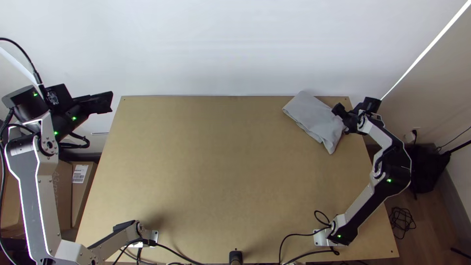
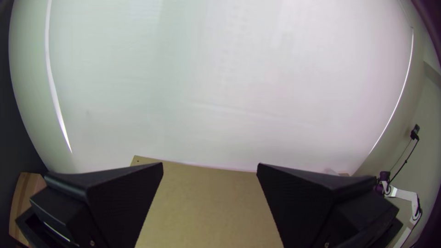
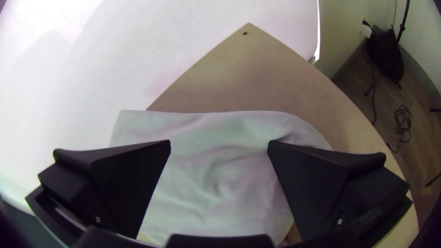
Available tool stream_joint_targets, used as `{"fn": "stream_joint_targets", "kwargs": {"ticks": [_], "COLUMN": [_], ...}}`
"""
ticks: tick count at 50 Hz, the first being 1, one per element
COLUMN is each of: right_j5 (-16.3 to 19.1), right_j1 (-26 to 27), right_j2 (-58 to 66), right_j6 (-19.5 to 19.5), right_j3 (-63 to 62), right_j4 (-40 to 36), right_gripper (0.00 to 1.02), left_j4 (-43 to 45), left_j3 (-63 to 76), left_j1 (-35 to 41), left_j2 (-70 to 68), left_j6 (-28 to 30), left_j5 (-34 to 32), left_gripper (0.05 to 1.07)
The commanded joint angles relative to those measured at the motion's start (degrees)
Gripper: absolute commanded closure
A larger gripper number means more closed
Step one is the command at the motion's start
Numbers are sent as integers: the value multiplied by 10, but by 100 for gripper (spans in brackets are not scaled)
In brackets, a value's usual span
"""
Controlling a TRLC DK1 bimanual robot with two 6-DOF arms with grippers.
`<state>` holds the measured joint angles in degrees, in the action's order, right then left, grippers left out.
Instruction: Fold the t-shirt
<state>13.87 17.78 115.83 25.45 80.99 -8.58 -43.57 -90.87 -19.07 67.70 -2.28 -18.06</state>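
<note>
The grey t-shirt (image 1: 314, 118) lies as a compact folded bundle at the table's far right corner, a little past the far edge. Over its right side is my right gripper (image 1: 342, 119). In the right wrist view the cloth (image 3: 220, 183) spreads beneath my right gripper (image 3: 219, 147), whose fingers stand wide apart with no cloth pinched between them. Far from the shirt, my left gripper (image 1: 105, 102) is raised off the table's far left corner. The left wrist view has my left gripper (image 2: 210, 167) open, with bare table beyond its fingers.
The wooden table (image 1: 211, 162) stretches between the arms, against a white wall behind. Black cables (image 1: 299, 236) run along its near edge. Cardboard boxes (image 1: 81, 189) stand on the floor at the left, and a black bag (image 1: 426, 167) sits beyond the right side.
</note>
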Motion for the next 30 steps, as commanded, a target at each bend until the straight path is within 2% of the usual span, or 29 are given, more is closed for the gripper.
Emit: {"fn": "stream_joint_targets", "kwargs": {"ticks": [1,6,16,21,30], "right_j5": [-21,-27,-42,-43,-43], "right_j1": [3,11,23,31,49], "right_j2": [24,-38,-263,-363,-531], "right_j6": [-2,-18,-81,-111,-124], "right_j3": [5,-21,-91,-102,-122], "right_j4": [-3,-9,-7,-43,-78], "right_gripper": [5,5,4,4,4], "left_j4": [-2,-1,3,9,65], "left_j3": [20,32,56,81,160], "left_j1": [-5,-5,-5,-5,-5], "left_j2": [-21,-34,-57,-74,-133], "left_j6": [10,10,8,5,-2], "left_j5": [-10,-14,-26,-36,-36], "left_gripper": [10,10,10,10,10]}}
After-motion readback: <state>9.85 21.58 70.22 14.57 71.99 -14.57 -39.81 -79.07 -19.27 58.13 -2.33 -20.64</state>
